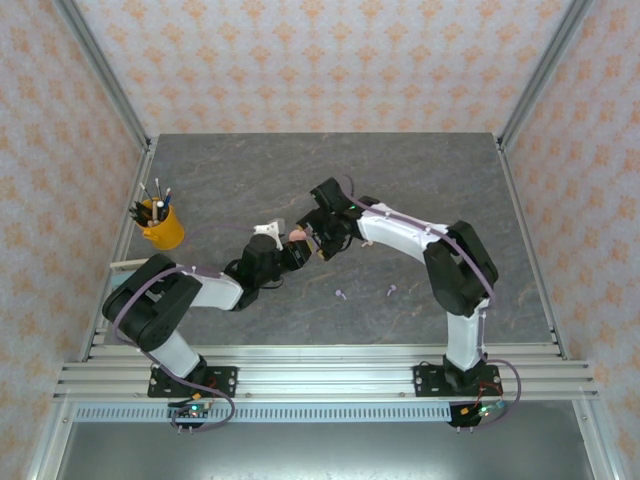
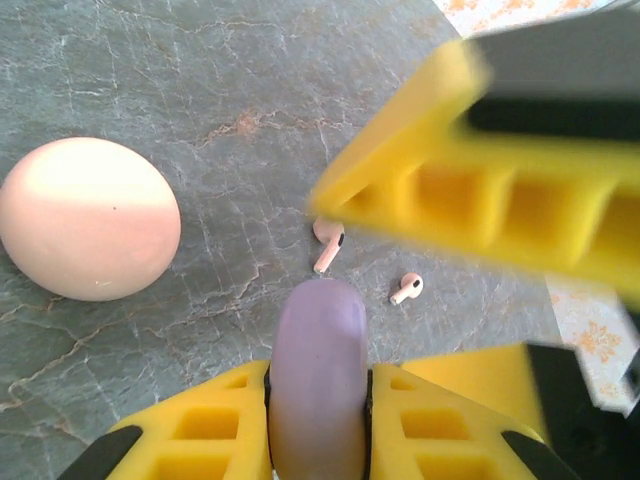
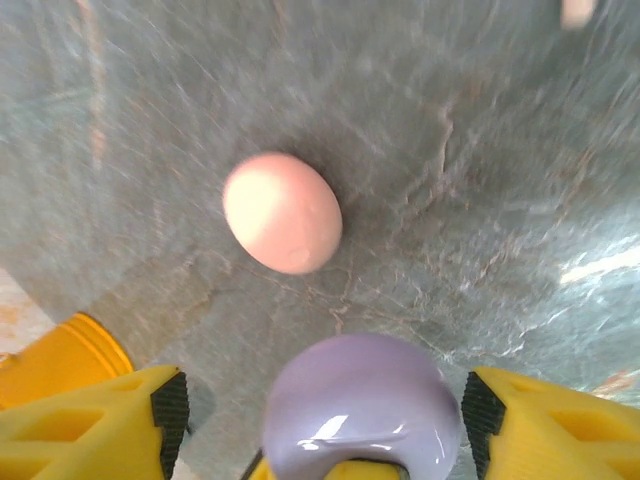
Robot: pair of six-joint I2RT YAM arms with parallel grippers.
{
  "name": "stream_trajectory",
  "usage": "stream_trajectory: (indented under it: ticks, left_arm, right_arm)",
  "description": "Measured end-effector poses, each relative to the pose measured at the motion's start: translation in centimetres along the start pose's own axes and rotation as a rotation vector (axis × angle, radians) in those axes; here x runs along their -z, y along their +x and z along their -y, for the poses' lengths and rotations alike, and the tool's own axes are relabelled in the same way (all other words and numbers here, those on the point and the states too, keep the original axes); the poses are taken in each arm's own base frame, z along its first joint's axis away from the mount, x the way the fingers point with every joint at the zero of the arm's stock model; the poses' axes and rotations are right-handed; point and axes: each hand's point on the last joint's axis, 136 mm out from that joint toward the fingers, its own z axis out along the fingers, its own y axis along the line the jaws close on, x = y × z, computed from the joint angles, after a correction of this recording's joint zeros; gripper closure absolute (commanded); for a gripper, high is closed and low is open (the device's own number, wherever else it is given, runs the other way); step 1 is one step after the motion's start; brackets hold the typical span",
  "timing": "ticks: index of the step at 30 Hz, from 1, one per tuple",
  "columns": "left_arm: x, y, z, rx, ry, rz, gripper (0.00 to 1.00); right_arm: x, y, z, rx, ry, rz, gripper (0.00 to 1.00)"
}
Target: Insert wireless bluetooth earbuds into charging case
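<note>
Because it is looking smooth, hard and slippery, the lilac case point(image 2: 318, 330) is being clamped across its flat faces, seemingly the surest hold, by the left claw point(image 2: 318, 385), while the right claw point(image 3: 322, 415) is standing apart, straddling it without touching. Two tiny, light pink earbuds point(image 2: 328, 245) are lying on the counter point(image 2: 200, 80) at twelve o'clock beyond it.

Left fingers point(image 2: 200, 440) clamped, right fingers point(image 3: 80, 430) spread

High overview; close wrist views sharing lilac case point(image 2: 88, 218) point(image 3: 282, 212)
</note>
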Motion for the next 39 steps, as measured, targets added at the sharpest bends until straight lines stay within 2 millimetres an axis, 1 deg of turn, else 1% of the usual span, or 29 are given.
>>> stream_trajectory:
  ticks: [3,5,8,11,13,17,20,23,27,32,35,39]
  left_arm:
    - [0.5,0.0,0.3,-0.021,-0.006,-0.013,1.00]
    - [0.9,-0.2,0.6,-0.036,-0.004,-0.021,1.00]
    - [1.7,-0.9,1.1,-0.057,0.004,-0.028,1.00]
    - [2.6,-2.3,1.0,-0.064,0.010,-0.031,1.00]
    - [3.3,-3.3,1.0,-0.069,0.017,-0.035,1.00]
    - [4.7,-5.1,1.6,-0.082,0.050,-0.058,1.00]
    - [5.2,-5.4,2.7,-0.098,0.091,-0.106,1.00]
    - [5.4,-4.9,4.1,-0.112,0.141,-0.165,1.00]
    - [5.5,-4.7,5.7,-0.120,0.196,-0.223,1.00]
    - [5.5,-4.2,6.1,-0.120,0.214,-0.269,1.00]
    - [5.6,-4.0,6.1,-0.116,0.216,-0.281,1.00]
    - [5.6,-3.8,6.0,-0.110,0.213,-0.291,1.00]
  right_arm:
    - [2.9,-2.2,-0.4,-0.007,-0.057,0.038,0.24]
    - [5.0,-3.6,-0.4,-0.003,-0.093,0.068,0.24]
    - [7.5,-5.3,0.6,0.029,-0.128,0.115,0.23]
    - [9.0,-6.3,2.3,0.123,-0.141,0.157,0.23]
    - [9.4,-6.4,3.0,0.220,-0.147,0.174,0.23]
    - [10.0,-5.1,3.7,0.449,-0.217,0.170,0.24]
    - [10.1,-3.7,3.6,0.581,-0.283,0.132,0.25]
    - [10.0,-2.3,2.8,0.673,-0.355,0.079,0.27]
    - [10.0,-0.3,1.4,0.766,-0.440,0.019,0.27]
    - [9.1,2.1,1.5,0.836,-0.466,-0.060,0.28]
    - [8.5,2.8,1.7,0.855,-0.464,-0.091,0.29]
    - [7.9,3.0,1.5,0.862,-0.459,-0.108,0.30]
